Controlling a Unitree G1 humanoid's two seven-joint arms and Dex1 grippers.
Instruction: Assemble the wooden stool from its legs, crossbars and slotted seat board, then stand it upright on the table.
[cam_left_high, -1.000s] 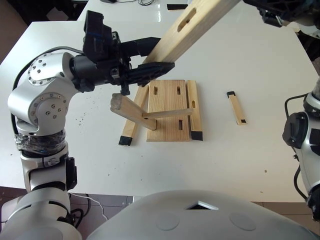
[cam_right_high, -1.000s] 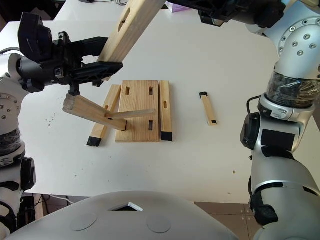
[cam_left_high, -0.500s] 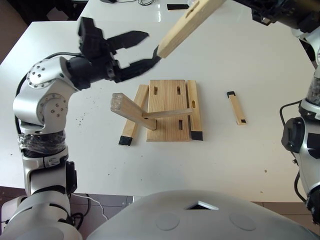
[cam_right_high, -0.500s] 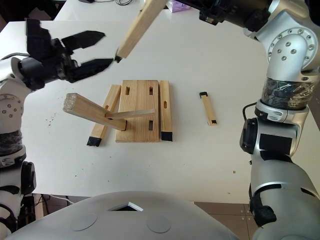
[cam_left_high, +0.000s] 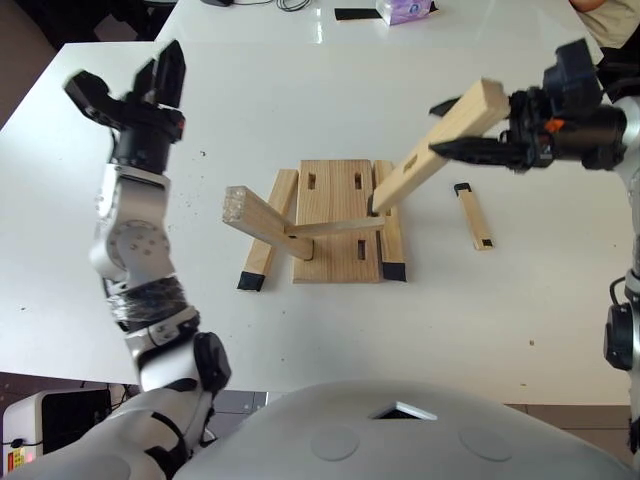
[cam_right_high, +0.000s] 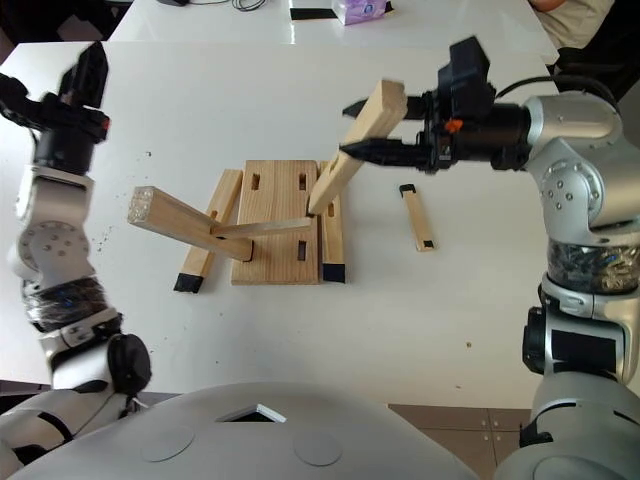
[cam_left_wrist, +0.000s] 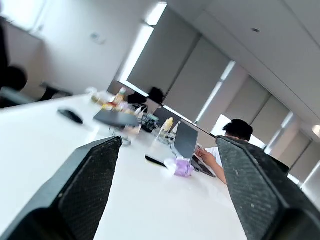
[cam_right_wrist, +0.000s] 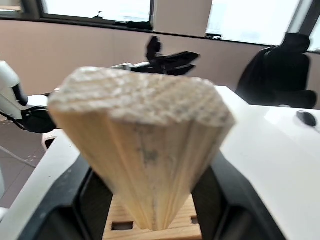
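Right gripper (cam_left_high: 441, 128) is out over the right side of the white table (cam_left_high: 300, 320), fingers clamped on the upper part of the held leg (cam_left_high: 430, 150); that leg slants down to the left, its lower end at the seam between the slotted seat board (cam_left_high: 335, 200) and the leg lying along the board's right edge (cam_left_high: 390, 245); whether it actually touches there, I can't tell; from the right wrist, the leg's raw end grain (cam_right_wrist: 142, 125) looms close with the board (cam_right_wrist: 150, 231) below it.

Left gripper (cam_left_high: 125, 68) is raised high at the far left, well clear of the wood, fingers (cam_left_wrist: 90, 190) spread wide with nothing between them.

The board lies flat mid-table, slots facing up; a second flat leg (cam_left_high: 262, 245) lies just beside its left edge, black cap at the near end; a tilted leg (cam_left_high: 258, 218) rises from the board's near-left corner, blunt end up and leaning left; a thin crossbar (cam_left_high: 340, 225) juts from it over the board, its far end up in the air; a short crossbar (cam_left_high: 473, 215) lies alone, well apart on the right.
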